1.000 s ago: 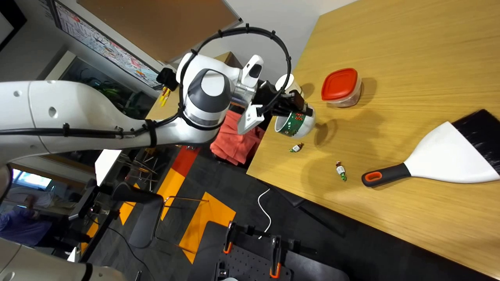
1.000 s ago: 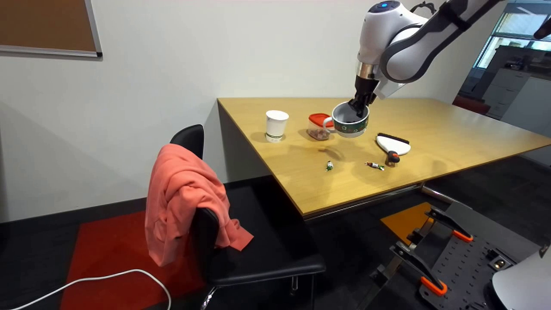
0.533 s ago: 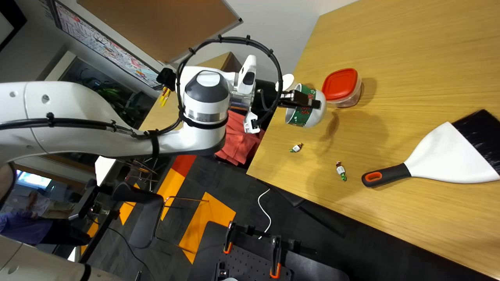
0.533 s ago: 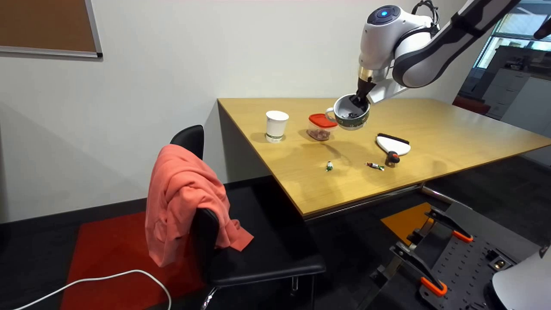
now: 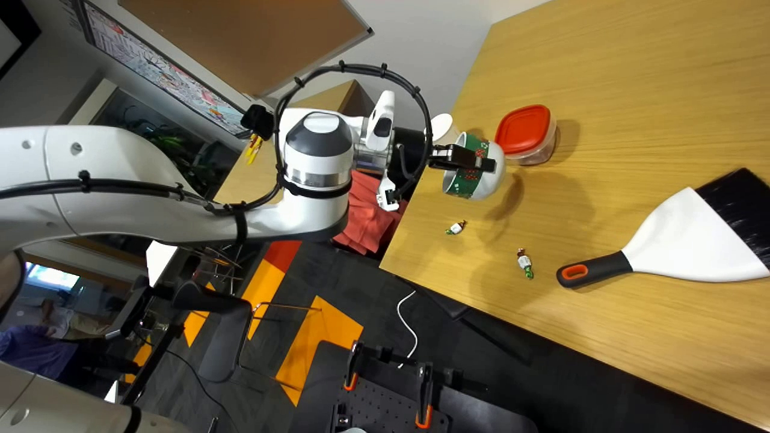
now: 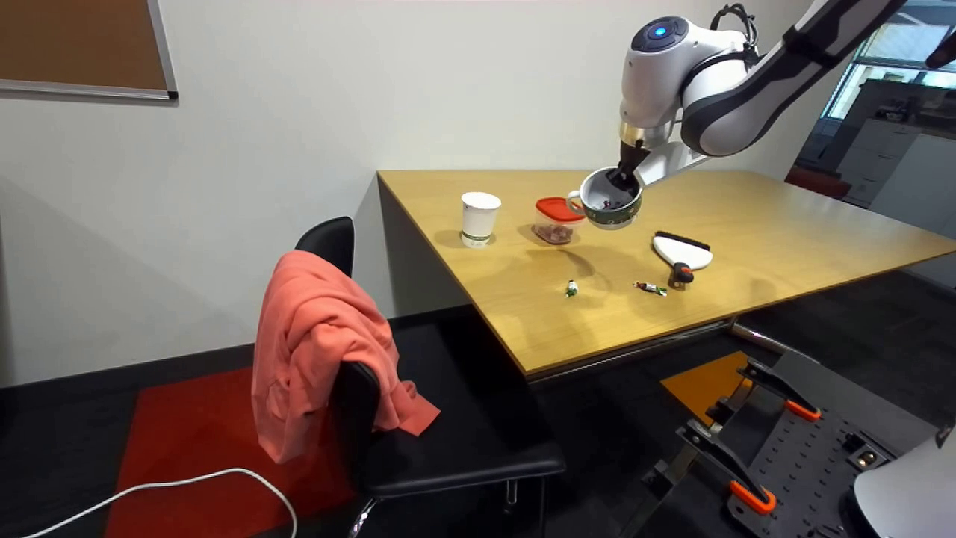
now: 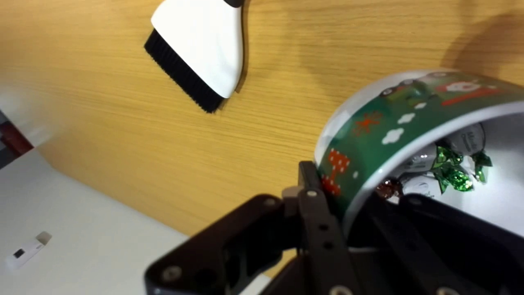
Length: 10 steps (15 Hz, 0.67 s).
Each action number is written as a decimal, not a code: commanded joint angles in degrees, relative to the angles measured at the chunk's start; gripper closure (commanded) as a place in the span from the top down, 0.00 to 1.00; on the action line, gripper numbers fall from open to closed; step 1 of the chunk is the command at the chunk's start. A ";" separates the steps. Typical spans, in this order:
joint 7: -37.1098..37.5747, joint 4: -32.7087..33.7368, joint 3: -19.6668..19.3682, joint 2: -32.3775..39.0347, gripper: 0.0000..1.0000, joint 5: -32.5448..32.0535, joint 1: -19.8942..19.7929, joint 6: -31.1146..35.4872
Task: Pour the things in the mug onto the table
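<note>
Green and white, the mug (image 7: 393, 119) hangs tilted above the wooden table (image 5: 631, 72), and we see the gripper (image 7: 348, 205) clamped on it, one jaw outside and one inside. We make out several wrapped candies (image 7: 423, 185) lying within the mug. On the table we find two more: one candy (image 5: 456, 228) nearer the corner, and a second candy (image 5: 525, 263) near the handle (image 5: 604, 270) of the black-bristled brush (image 5: 692, 240).

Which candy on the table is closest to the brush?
The candy near the end of the brush's handle; the other candy lies farther off, closer to the table's corner.
</note>
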 commanded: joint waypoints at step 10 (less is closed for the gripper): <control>37.91 -2.66 14.37 -0.34 0.03 -19.98 -4.29 -35.02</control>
